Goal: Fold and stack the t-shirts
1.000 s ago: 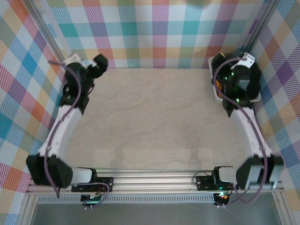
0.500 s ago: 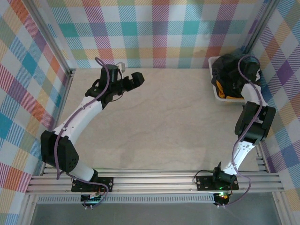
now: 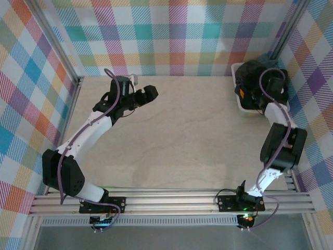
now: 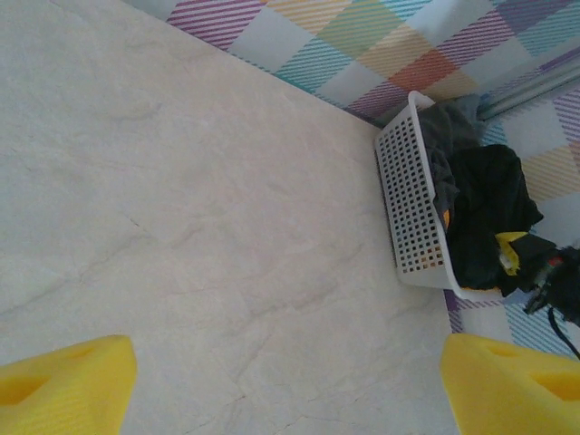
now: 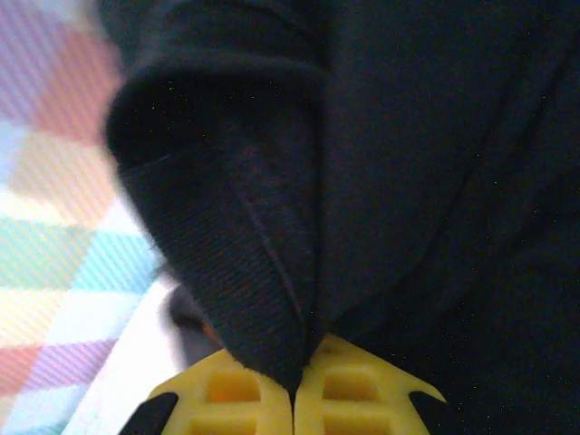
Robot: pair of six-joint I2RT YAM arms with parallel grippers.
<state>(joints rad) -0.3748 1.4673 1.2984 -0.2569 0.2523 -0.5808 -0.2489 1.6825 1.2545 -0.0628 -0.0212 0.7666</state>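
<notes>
The black t-shirt [image 5: 408, 181] was clamped by the right gripper [image 5: 294, 385], likely for lifting out; the left gripper [image 4: 290, 376] was held spread, nothing between its jaws.

No readable text, labels, brands or numbers on any surface, fabric or arm

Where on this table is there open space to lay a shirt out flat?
Table is bare through the middle and near side, between the left tool, the tub and the front rail. Crowded: far right corner, where the right tool pinches a black shirt at the tub.
</notes>
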